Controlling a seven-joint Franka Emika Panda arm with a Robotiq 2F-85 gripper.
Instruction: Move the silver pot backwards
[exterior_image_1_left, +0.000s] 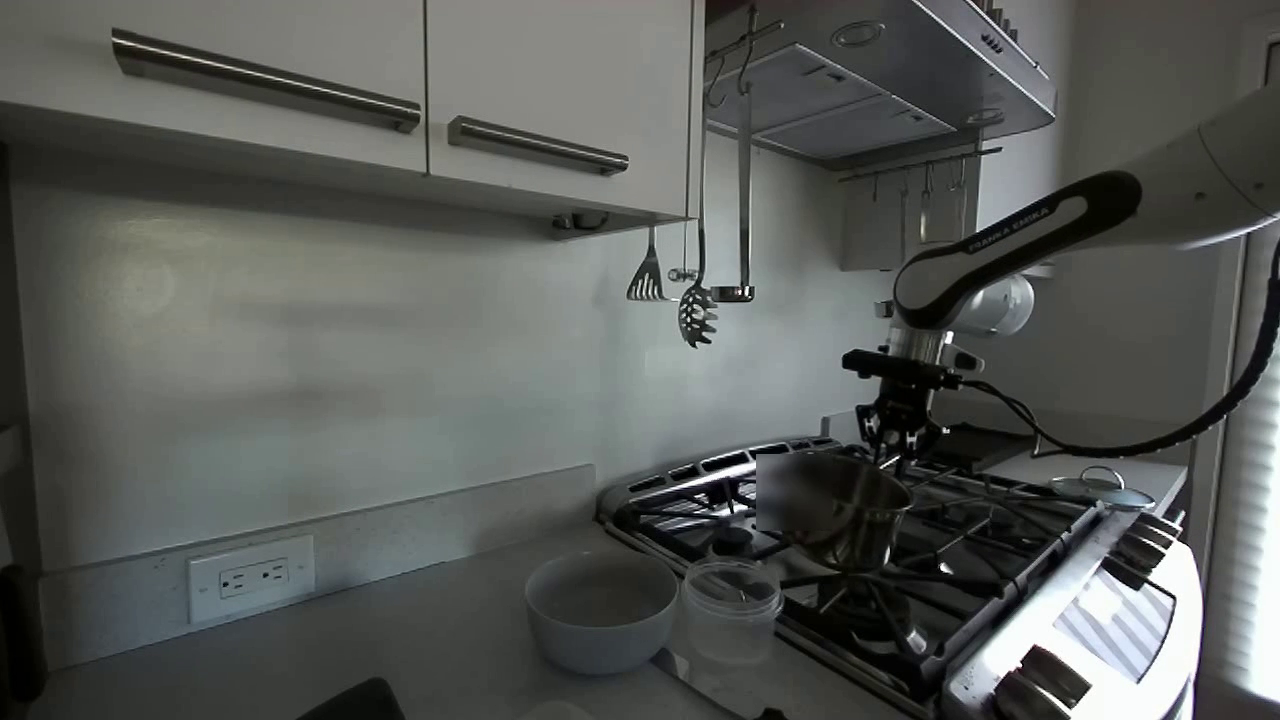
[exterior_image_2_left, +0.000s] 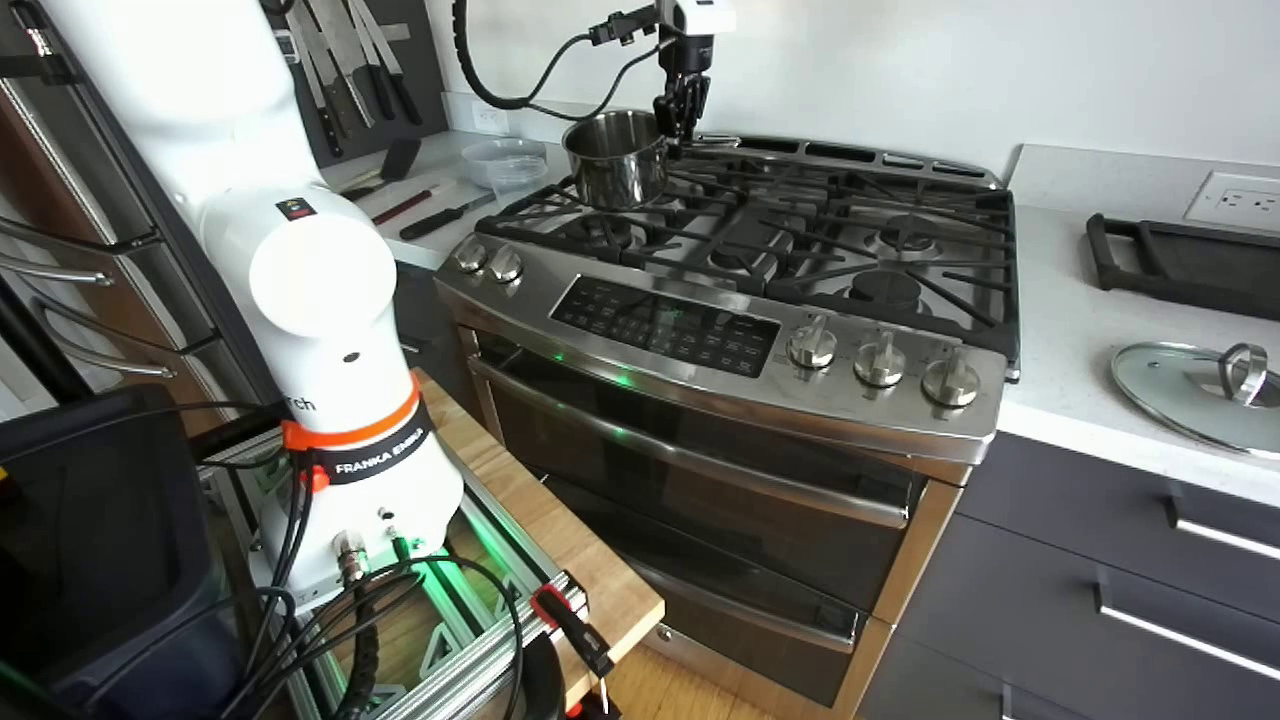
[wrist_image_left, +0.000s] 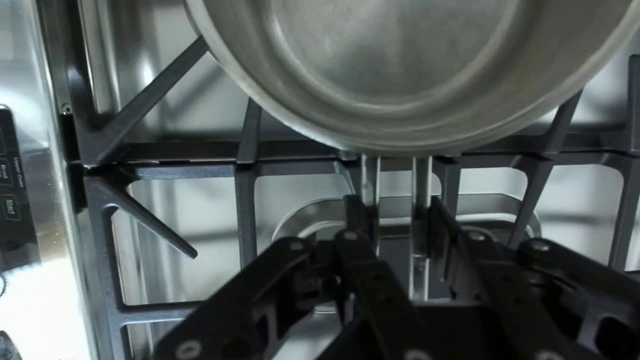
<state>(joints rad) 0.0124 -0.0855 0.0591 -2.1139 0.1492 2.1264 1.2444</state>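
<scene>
The silver pot (exterior_image_1_left: 868, 525) is a shiny steel cylinder standing upright over the near-end burner of the stove. It also shows in an exterior view (exterior_image_2_left: 617, 178), over the burner at the counter end. In the wrist view its open rim and empty inside (wrist_image_left: 395, 117) fill the top. Its two-bar handle (wrist_image_left: 421, 182) runs down between my fingers. My gripper (wrist_image_left: 398, 215) is shut on the handle, one finger against each bar. The gripper shows in both exterior views (exterior_image_1_left: 890, 455) (exterior_image_2_left: 682, 130) beside the rim. I cannot tell whether the pot rests on the grate.
The gas stove (exterior_image_2_left: 760, 230) has black grates and front knobs. A white bowl (exterior_image_1_left: 602, 615) and a translucent tub (exterior_image_1_left: 733, 610) stand beside it. A glass lid (exterior_image_2_left: 1195, 395) and a black tray (exterior_image_2_left: 1190, 260) lie on the counter. Utensils hang on the wall.
</scene>
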